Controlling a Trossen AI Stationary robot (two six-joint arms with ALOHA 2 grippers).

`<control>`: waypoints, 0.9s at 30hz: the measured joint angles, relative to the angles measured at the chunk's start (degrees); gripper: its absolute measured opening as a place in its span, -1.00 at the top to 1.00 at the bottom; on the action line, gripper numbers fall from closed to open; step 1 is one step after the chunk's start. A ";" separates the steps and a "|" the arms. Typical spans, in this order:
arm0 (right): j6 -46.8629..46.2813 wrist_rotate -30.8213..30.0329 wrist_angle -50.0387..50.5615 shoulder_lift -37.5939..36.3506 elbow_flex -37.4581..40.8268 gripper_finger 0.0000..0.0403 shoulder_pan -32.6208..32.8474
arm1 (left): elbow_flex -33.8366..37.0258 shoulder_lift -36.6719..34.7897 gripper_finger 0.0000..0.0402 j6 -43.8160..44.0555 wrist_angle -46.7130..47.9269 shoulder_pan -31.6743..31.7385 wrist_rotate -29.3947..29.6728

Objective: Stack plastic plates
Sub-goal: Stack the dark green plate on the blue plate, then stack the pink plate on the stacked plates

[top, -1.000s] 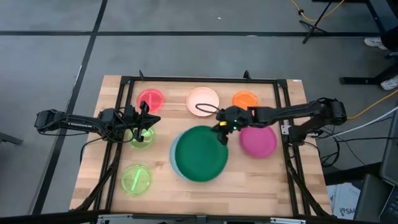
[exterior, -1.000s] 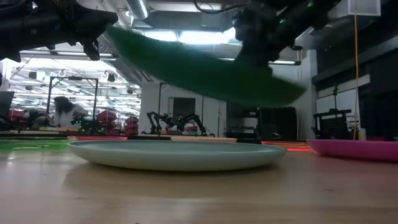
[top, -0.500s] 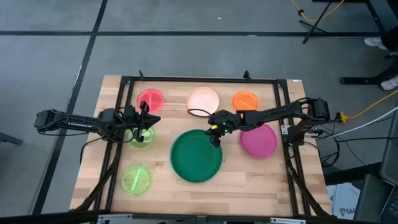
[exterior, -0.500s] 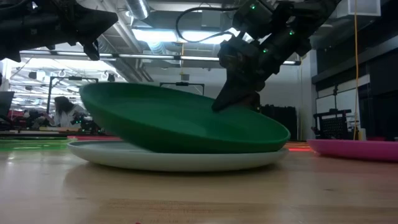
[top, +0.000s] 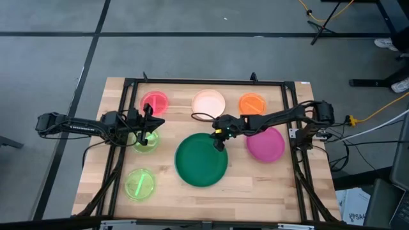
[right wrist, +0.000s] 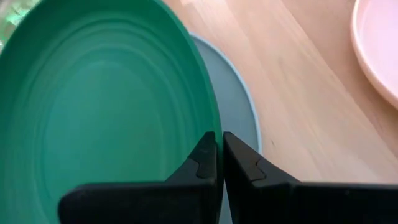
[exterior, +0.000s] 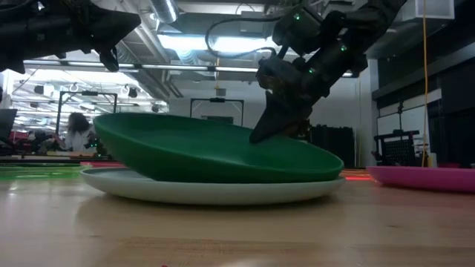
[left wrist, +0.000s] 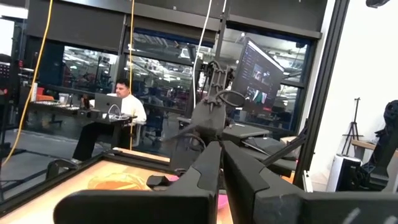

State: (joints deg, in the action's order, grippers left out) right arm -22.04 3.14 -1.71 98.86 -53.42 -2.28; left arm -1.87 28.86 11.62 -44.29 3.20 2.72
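Observation:
The large dark green plate (top: 202,160) lies tilted on the light blue plate (right wrist: 239,112), which it almost covers in the high view. My right gripper (top: 219,137) is shut on the green plate's far right rim. My left gripper (top: 148,124) is shut and hovers level above one neon green plate (top: 145,142). The second neon green plate (top: 140,183) sits near the table's front left. The red plate (top: 154,101), cream plate (top: 209,102) and orange plate (top: 252,102) lie along the far side. The magenta plate (top: 265,144) lies flat at the right. My right gripper pinches the dark green plate's rim (right wrist: 211,124) between its two fingers (right wrist: 202,158), one inside the plate and one outside. It comes slanting down from the far right. The plate's right part (exterior: 326,172) rests on the light blue plate, and its left side (exterior: 100,124) is raised.
A black frame (top: 204,82) borders the wooden table top. Bare wood shows along the near edge (top: 204,201) and between the plates. In the room beyond, a person sits at a desk (left wrist: 124,106).
My right gripper has moved toward the table's left and down, staying shut on the dark green plate. The plate was lifted clear and offset to the right; now it lies over the light blue plate, its right part set on it and its left side lower than before.

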 joint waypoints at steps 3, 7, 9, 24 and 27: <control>0.11 0.02 -1.24 0.79 -0.05 0.97 0.00 | 0.00 0.01 0.94 0.00 0.01 -0.01 0.00; 0.87 -0.18 -2.32 1.50 -0.08 0.97 0.00 | 0.00 0.02 0.94 0.00 0.02 0.00 0.00; 1.10 -0.52 -1.98 1.70 -0.01 0.97 0.00 | 0.00 0.00 0.94 0.00 0.00 0.00 -0.01; 3.35 -1.07 -1.05 1.82 -0.01 0.47 0.00 | 0.00 0.01 0.94 -0.11 0.00 -0.02 -0.47; 4.94 -1.14 0.94 -0.63 -0.01 0.42 0.00 | 0.00 0.00 0.94 -0.11 0.00 -0.01 -0.46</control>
State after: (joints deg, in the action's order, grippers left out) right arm -17.11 2.00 -0.77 98.22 -53.43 -2.28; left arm -1.87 28.87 11.51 -44.29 3.20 2.26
